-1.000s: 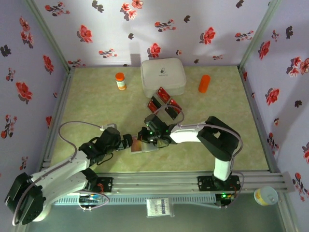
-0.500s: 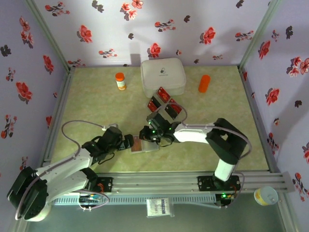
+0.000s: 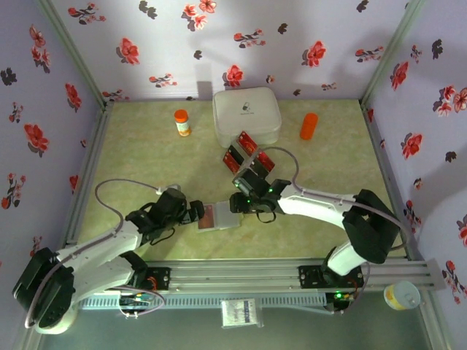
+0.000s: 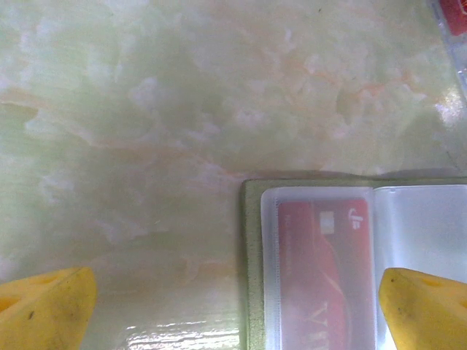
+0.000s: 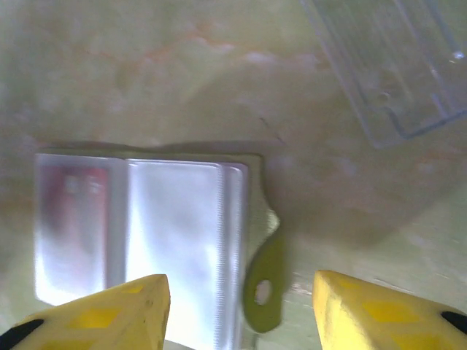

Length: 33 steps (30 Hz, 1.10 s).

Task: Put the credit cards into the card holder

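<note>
The left gripper (image 4: 233, 313) was seen with its yellow fingers (image 4: 45, 306) spread wide and nothing clasped between them. The holder (image 4: 252, 248) was laid open and flat on the table (image 4: 146, 109). Its olive edge was set in the gap between those fingers, and its clear sleeves were reached by one fingertip, while the other fingertip was kept well apart from it. A red card (image 4: 325, 270) was lodged in the sleeve nearest that olive edge.

The right gripper (image 5: 244, 313) was held with its fingers (image 5: 109, 313) parted to a middling width, and nothing was gripped. The holder (image 5: 182, 233) was found just ahead of them, with its olive tab (image 5: 264, 288) placed in the gap between the tips. A clear plastic tray (image 5: 394, 65) was seen well beyond the fingers.

From above, the holder (image 3: 217, 216) was flanked by the left gripper (image 3: 191, 213) and the right gripper (image 3: 244, 204), whose fingertips were pointed at it from opposite sides. Loose cards (image 3: 233, 155) were left behind the right gripper, near a white case (image 3: 246, 113).
</note>
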Motion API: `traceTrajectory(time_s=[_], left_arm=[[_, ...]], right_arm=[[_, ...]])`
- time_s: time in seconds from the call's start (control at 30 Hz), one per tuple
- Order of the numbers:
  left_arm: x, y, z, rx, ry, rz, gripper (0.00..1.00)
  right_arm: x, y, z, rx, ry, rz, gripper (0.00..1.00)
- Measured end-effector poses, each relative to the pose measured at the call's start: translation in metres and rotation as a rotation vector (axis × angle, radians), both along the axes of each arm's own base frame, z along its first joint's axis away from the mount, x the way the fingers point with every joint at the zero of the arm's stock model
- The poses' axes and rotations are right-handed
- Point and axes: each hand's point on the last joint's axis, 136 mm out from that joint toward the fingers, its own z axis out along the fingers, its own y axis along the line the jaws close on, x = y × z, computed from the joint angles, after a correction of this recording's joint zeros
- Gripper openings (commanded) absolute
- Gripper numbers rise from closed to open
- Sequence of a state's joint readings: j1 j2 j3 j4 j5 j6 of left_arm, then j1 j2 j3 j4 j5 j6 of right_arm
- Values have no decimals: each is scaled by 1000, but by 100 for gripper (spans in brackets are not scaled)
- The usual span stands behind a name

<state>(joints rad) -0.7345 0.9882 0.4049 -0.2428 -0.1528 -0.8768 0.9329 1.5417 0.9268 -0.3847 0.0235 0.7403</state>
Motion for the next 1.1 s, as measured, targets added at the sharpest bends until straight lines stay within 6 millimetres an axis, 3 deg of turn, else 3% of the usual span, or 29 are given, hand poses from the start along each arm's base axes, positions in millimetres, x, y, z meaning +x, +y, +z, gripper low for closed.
traceTrajectory(time_s=[0.23,0.47,0.5,0.73,1.03,1.07,1.1], left_arm=[[0,0,-1,3,4,-1,100],[0,-1,-3,7,8,-2,100],[1,-1,-4,7,9,-2,100],[1,-4,-7,5,16,-8,100],[3,-7,-8,2,15,-19,100],[2,-8,-9,3,17,-22,100],[2,-8,-9,4,18,-25,100]], right_arm=[[-1,-9,-28,-94,30,12,44],[5,-14,-35,-112,32,-16,1],[6,-14,-35,-110,31,-26,0],[14,-24,-34,-93,16,-103,0],[1,-66,-38,-86,4,-228,0],[0,-69,-37,-83,1,-238,3],[0,-71,-36,-80,-3,-244,12]])
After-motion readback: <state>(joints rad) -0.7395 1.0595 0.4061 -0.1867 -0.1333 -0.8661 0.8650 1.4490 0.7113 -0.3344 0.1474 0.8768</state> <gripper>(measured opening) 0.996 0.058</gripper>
